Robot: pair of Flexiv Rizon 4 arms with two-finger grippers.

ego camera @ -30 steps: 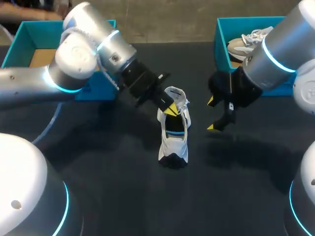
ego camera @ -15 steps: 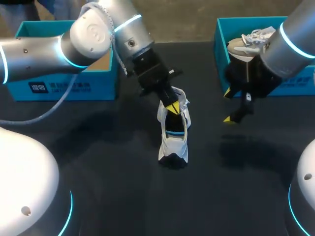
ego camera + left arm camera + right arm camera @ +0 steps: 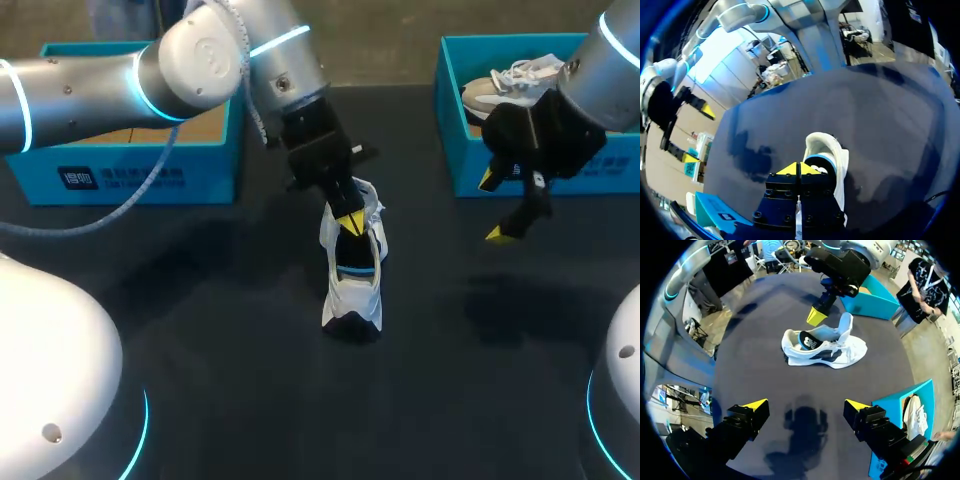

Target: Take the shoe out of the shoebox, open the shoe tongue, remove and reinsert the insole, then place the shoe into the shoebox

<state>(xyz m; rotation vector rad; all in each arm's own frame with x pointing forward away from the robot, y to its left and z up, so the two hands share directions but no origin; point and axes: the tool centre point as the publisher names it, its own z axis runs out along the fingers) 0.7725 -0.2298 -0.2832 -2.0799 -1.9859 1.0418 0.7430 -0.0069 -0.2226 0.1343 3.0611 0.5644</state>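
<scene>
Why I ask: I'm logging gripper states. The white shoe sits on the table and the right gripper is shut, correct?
No: the right gripper is open, tips wide apart, per the right wrist view. The white shoe does sit on the table.

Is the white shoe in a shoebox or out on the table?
Out. The white shoe stands on its sole on the black table, clear of the left shoebox and right shoebox, left gripper at its opening.

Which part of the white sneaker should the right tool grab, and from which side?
Probably the heel collar of the white low-top sneaker, from above at the end nearest the robot: it stands upright on its sole, opening up, and the shut left tool hangs over the tongue end, leaving the heel free.
</scene>
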